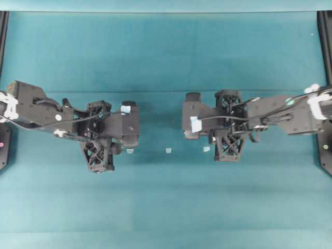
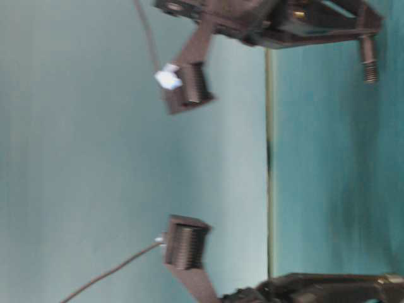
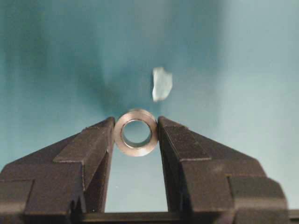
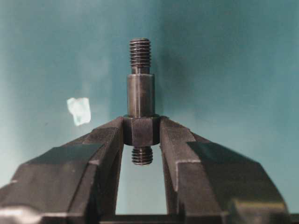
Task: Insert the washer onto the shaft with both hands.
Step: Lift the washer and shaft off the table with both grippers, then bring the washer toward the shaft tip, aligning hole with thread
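Observation:
The washer [image 3: 136, 132], a thick silvery ring, stands on edge with its hole facing the left wrist camera. My left gripper [image 3: 136, 133] is shut on it, one black fingertip pressing each side. The shaft [image 4: 141, 95] is a dark stepped rod that points away from the camera, with a threaded narrow end on top. My right gripper [image 4: 141, 131] is shut on its thick hexagonal section, and a short threaded stub hangs below the fingers. The shaft's threaded tip [image 2: 369, 65] also shows at the table-level view's upper right. Overhead, the left arm [image 1: 104, 127] and right arm [image 1: 223, 122] face each other, apart; both parts are hidden beneath them.
Three pale blue tape bits lie on the teal mat between the arms [image 1: 129, 151], [image 1: 168, 150], [image 1: 206, 149]. One tape bit [image 3: 162, 84] lies beyond the washer, another [image 4: 79, 110] left of the shaft. Black frame posts stand at the table's side edges [image 1: 326, 31].

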Available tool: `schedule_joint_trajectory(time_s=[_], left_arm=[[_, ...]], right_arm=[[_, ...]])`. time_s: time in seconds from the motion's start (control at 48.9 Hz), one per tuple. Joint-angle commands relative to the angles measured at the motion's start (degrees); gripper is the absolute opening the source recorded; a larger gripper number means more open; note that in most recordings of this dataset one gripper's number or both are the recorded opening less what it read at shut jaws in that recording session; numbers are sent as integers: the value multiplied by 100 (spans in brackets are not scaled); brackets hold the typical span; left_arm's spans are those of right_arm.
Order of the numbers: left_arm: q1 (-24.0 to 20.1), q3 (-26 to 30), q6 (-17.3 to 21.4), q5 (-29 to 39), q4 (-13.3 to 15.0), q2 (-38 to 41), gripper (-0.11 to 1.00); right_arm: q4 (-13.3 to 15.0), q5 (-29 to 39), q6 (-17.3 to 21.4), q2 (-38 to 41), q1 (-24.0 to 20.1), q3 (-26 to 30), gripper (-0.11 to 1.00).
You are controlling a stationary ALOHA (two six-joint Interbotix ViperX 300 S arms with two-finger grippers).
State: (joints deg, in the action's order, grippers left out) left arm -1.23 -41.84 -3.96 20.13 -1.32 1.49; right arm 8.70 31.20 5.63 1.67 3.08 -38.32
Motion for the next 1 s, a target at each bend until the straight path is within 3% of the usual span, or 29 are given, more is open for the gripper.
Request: schedule_joint_trajectory(time_s=[0.0, 0.266, 0.471, 0.655, 0.982], left_arm=[[9, 97, -9, -18, -18, -264, 35], [9, -26, 9, -422, -18, -958, 35], [9, -325, 9, -1266, -18, -1468, 35], [9, -642, -9, -2101, -18, -1731, 35], [9, -650, 0, -2355, -18, -1731, 35]], right_arm=[[18, -44, -35, -360, -26, 0, 0], [9, -606, -9, -1301, -158, -404, 0], [-132, -1960, 105, -2109, -237, -1187, 0], [-255, -2874, 439, -2646, -237, -1731, 0], [-255, -2997, 738, -2962, -237, -2074, 0]])
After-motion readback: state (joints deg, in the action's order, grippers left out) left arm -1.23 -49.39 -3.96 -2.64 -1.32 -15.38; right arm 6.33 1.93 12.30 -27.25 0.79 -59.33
